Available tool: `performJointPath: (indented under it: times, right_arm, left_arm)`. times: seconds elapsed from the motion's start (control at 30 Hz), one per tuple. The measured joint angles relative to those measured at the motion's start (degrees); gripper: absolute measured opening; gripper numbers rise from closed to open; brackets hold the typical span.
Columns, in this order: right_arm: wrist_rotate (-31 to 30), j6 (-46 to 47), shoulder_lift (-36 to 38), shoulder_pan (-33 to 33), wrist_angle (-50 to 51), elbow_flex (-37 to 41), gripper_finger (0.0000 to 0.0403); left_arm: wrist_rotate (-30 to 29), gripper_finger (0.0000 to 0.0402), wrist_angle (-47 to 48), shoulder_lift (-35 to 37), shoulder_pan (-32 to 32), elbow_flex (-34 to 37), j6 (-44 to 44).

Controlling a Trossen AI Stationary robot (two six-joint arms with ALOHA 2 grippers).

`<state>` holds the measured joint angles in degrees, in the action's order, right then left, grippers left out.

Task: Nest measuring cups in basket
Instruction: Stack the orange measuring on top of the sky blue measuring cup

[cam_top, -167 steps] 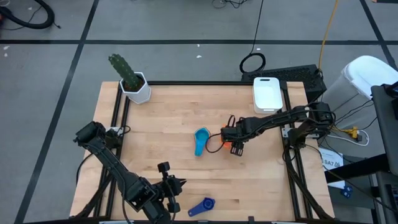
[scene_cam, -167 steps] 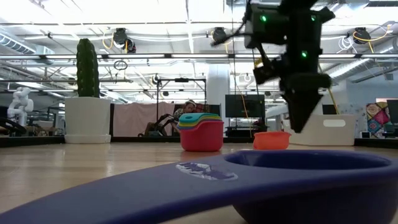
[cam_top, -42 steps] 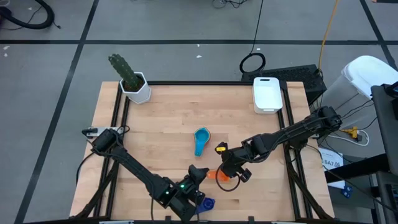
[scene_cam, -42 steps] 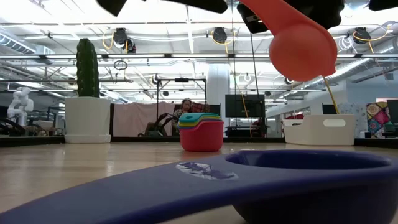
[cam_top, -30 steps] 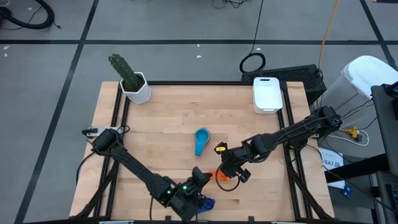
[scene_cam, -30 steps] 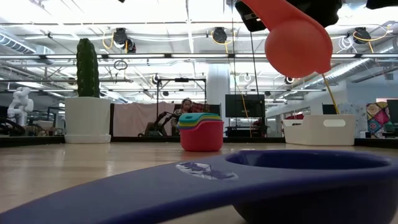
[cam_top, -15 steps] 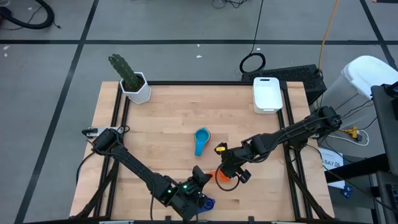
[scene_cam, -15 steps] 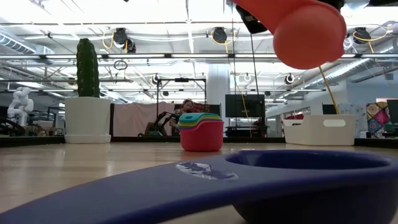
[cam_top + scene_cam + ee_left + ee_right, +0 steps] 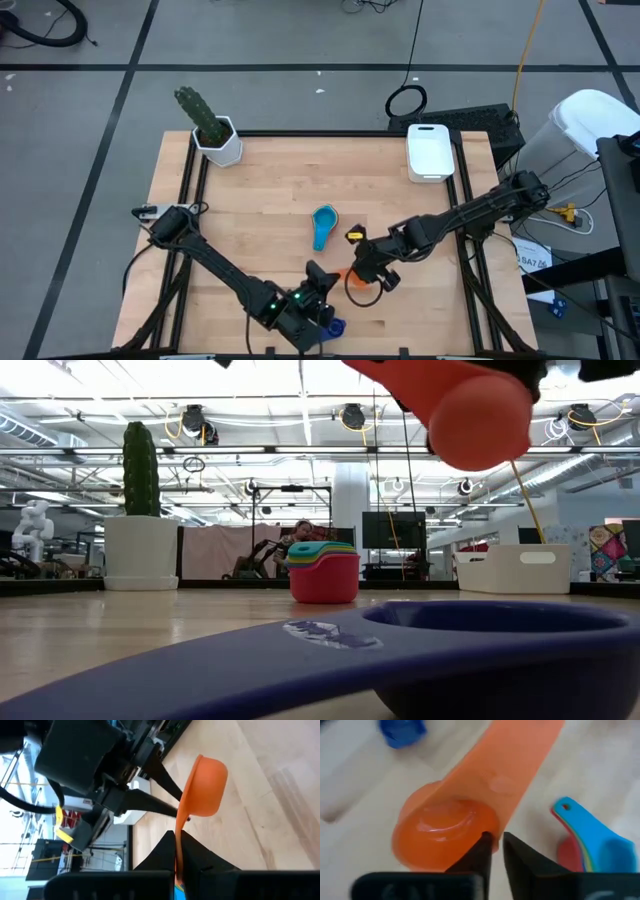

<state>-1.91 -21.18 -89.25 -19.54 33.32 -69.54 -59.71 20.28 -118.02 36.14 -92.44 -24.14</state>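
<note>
An orange measuring cup (image 9: 342, 275) hangs above the table's near middle, between my two grippers. My left gripper (image 9: 177, 842) is shut on its handle. My right gripper (image 9: 497, 840) stands slightly open at the bowl's rim (image 9: 482, 827), next to the handle's root. A dark blue cup (image 9: 332, 326) lies bottom down on the table at the near edge. A nested stack of cups (image 9: 323, 225), light blue on top and red at the bottom (image 9: 325, 580), stands mid-table. The white basket (image 9: 430, 150) sits at the far right. My left gripper pinches the orange cup's handle (image 9: 177, 832) between its two fingers, toward the handle's free end. The fingers lie along the handle and come from the table's near left, slanting a little down. The cup (image 9: 480, 415) is lifted clear of the table, bowl hanging low. My right gripper's fingers (image 9: 162, 775) come slanting down from the right on either side of the bowl's wall; whether they touch it I cannot tell.
A white hexagonal pot with a green cactus (image 9: 212, 130) stands at the far left corner. Bare wooden table (image 9: 250, 210) lies between the pot, the stack and the basket. Black frame rails (image 9: 190, 200) run along the table's sides.
My left gripper has turned a lot at the wrist. The orange cup has tipped with it and is now lifted off the table. Both arms have also moved across the table, and my right gripper has risen.
</note>
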Motion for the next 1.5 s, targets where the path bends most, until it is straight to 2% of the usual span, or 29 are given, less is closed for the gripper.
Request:
performJointPath:
  times: [0.1,0.17,0.27,0.37,0.47,0.77,1.1,1.33,1.5]
  right_arm:
    - [-7.2,0.9,0.0,-0.1,0.1,0.0,0.0081]
    - [-14.1,2.8,0.0,-0.1,0.0,0.0,0.0111]
    - [-29.8,5.6,0.0,0.0,1.0,0.0,0.0151]
    - [-41.8,7.0,0.0,0.2,2.8,0.0,0.0181]
    - [-47.7,8.7,0.0,0.1,5.4,0.0,0.0200]
    - [-47.5,16.6,1.6,-0.3,10.9,0.0,0.0210]
    - [-47.0,21.4,7.9,-1.9,11.7,0.0,0.0210]
    - [-37.7,28.2,14.8,-2.0,11.4,0.1,0.0210]
    - [-35.2,31.8,19.4,-2.4,10.7,1.2,0.0210]
  left_arm:
    - [-0.6,0.0004,1.1,0.0,0.2,0.0,0.7]
    - [-1.0,0.0004,2.1,0.0,0.2,0.0,1.6]
    - [0.3,0.0004,3.5,0.0,0.4,0.0,3.9]
    - [0.5,0.0004,5.6,0.0,0.5,0.0,5.7]
    - [-1.2,0.0004,9.8,0.0,0.3,0.0,7.9]
    - [-6.7,0.0004,28.1,0.0,-0.7,0.0,21.2]
    - [-13.5,0.0004,35.5,-0.1,-2.7,0.0,29.1]
    - [-15.4,0.0004,38.1,-0.9,-3.6,2.7,30.8]
    - [-16.2,0.0004,38.1,-1.0,-4.3,8.0,33.6]
